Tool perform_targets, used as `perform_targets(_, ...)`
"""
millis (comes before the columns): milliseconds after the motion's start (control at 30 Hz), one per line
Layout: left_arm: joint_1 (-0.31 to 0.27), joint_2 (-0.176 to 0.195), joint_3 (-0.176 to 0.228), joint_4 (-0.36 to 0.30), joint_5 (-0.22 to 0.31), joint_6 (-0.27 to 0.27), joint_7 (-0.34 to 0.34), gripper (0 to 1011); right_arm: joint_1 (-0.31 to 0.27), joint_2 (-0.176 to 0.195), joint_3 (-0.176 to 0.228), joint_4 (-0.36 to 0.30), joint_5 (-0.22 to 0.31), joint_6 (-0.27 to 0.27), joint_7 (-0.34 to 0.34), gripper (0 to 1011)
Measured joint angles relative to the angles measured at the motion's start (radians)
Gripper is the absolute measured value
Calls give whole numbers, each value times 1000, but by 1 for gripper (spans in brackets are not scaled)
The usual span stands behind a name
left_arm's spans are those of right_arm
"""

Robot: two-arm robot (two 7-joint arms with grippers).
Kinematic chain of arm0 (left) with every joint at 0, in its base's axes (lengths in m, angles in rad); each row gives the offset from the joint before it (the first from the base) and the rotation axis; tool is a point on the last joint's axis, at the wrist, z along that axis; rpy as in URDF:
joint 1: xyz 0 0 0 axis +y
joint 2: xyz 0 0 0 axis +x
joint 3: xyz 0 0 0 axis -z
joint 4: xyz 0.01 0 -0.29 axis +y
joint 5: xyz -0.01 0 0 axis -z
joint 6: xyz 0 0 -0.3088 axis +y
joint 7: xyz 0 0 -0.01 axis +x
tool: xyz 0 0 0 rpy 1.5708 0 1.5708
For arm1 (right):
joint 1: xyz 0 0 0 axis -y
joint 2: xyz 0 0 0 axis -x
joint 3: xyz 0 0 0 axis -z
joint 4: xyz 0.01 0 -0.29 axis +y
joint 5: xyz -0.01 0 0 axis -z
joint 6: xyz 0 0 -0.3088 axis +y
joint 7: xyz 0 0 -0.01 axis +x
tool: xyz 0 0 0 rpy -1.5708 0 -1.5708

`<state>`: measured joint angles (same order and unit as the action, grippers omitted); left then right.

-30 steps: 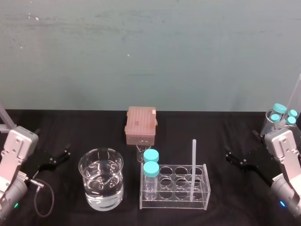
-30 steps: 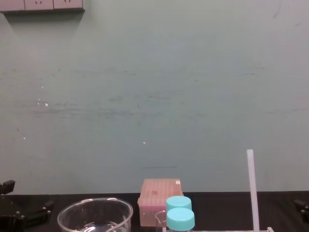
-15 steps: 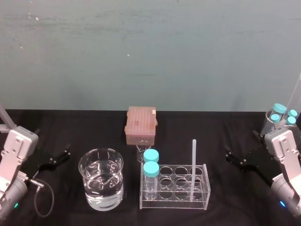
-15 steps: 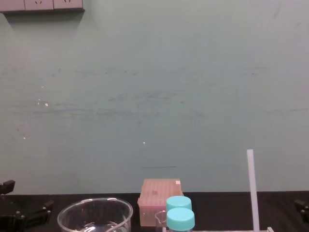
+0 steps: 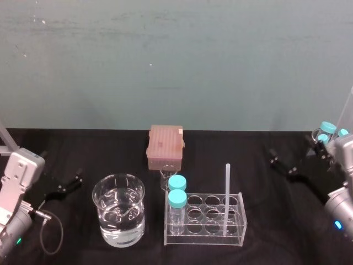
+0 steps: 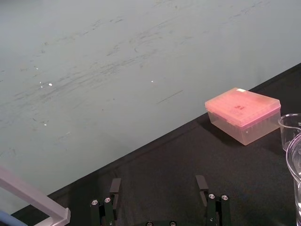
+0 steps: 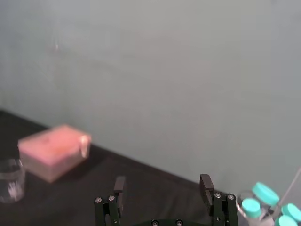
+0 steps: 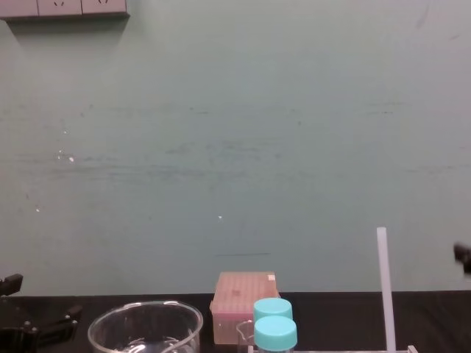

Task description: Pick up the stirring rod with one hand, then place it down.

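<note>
The stirring rod (image 5: 225, 194) is seen standing upright in the right-hand column of a clear rack (image 5: 205, 236). Which row it sits in cannot be told. In the chest view the rod (image 8: 383, 287) rises well above the two blue-capped bottles (image 8: 274, 323), which are held in the rack's left column, one behind the other. The rod is not touched by either gripper.

The rack is set on a black table (image 5: 83, 149). A beaker of water (image 5: 118, 216) is placed just beside the rack on its left. A small empty glass (image 5: 165, 178) is found directly behind the bottles, and a pink lidded box (image 5: 165, 146) farther back, near the wall. A clear container of blue-capped tubes (image 5: 326, 131) is kept at the table's far right edge.

The right gripper (image 5: 282, 163) is held well apart from the rack, to its right and farther back, with its fingers spread wide; the same gap is shown in the right wrist view (image 7: 162, 184). The left gripper (image 5: 67, 184) is parked at the table's left side, beyond the beaker, its fingers likewise parted (image 6: 159, 186).
</note>
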<state>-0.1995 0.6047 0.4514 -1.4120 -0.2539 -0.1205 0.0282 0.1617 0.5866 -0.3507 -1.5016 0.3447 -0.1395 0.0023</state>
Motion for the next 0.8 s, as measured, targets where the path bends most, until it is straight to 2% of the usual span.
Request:
perform_targets(33,0,0,0,0,0,0,0,1005,-13,5,25,-32,36,4,17,1003)
perform_targets(167,0,0,0,0,0,0,0,1005,-41,21,76,-100,114,17,63,1003)
perform_targets(200,0,0,0,0,0,0,0,1005,-51,31,100,-132,154,24,90,1003)
perform_targets(267,0,0,0,0,0,0,0,1005,-63,44,125,-166,200,40,126,1003)
perform_targets(300,0,0,0,0,0,0,0,1005,-74,58,149,-199,252,64,166,1003)
perform_targets(367,0,0,0,0,0,0,0,1005,-83,74,171,-228,304,93,210,1003)
perform_targets(400,0,0,0,0,0,0,0,1005,-92,95,190,-257,351,125,254,1003)
perform_targets(500,0,0,0,0,0,0,0,1005,-107,134,223,-304,432,196,331,1003)
perform_targets(567,0,0,0,0,0,0,0,1005,-114,155,237,-324,471,232,367,1003)
perform_targets(600,0,0,0,0,0,0,0,1005,-119,178,248,-341,503,263,395,1003)
perform_targets(700,0,0,0,0,0,0,0,1005,-126,227,258,-370,554,316,440,1003)
perform_targets(767,0,0,0,0,0,0,0,1005,-129,263,257,-389,579,353,468,1003)
perform_targets(800,0,0,0,0,0,0,0,1005,-129,263,257,-389,579,353,468,1003)
